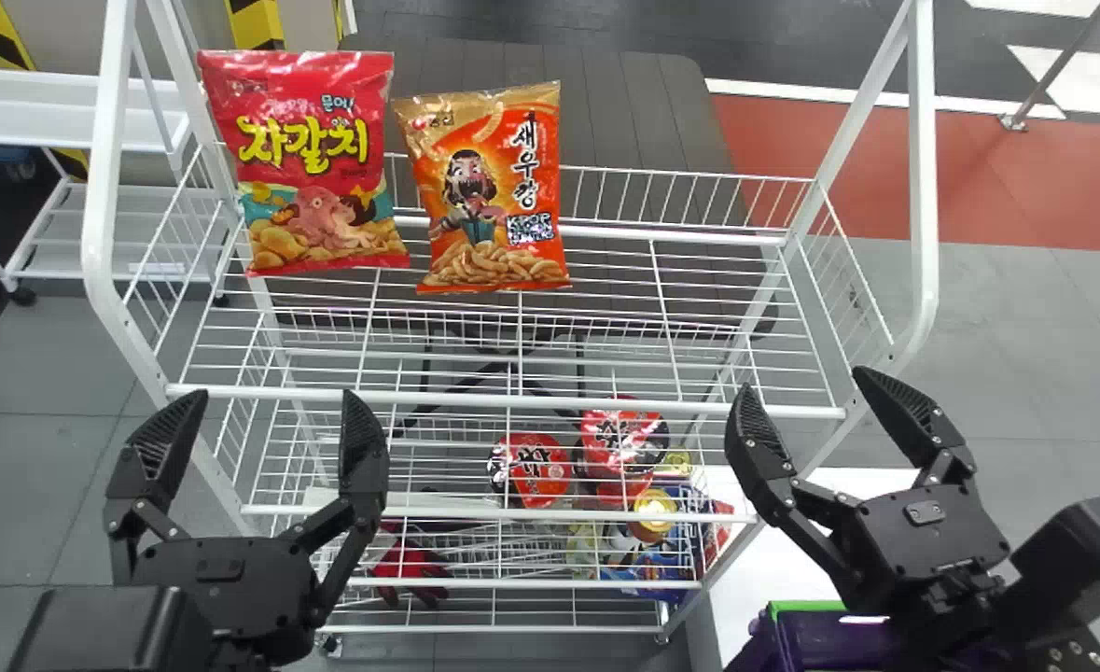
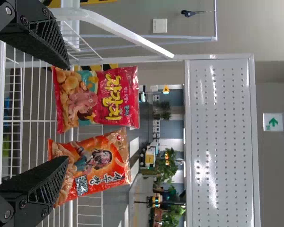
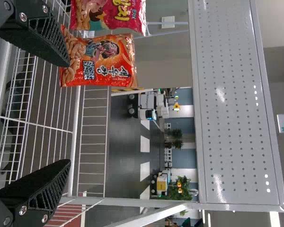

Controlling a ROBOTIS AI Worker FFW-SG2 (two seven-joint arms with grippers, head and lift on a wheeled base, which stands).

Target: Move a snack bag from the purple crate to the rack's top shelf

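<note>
Right end effector [image 1: 800, 378] near crate [image 1: 820, 639], head view

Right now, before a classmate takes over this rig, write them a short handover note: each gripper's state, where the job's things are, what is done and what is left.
Left gripper: open, empty, near the left end of the top shelf's front edge.
Right gripper: open, empty, near that edge's right end.
Things: red snack bag and orange snack bag side by side on the top shelf, red one on the left; purple crate low at the right.
Done: both bags are on the shelf; which came from the crate, I cannot tell.
Left: probably only drawing both arms back.
</note>
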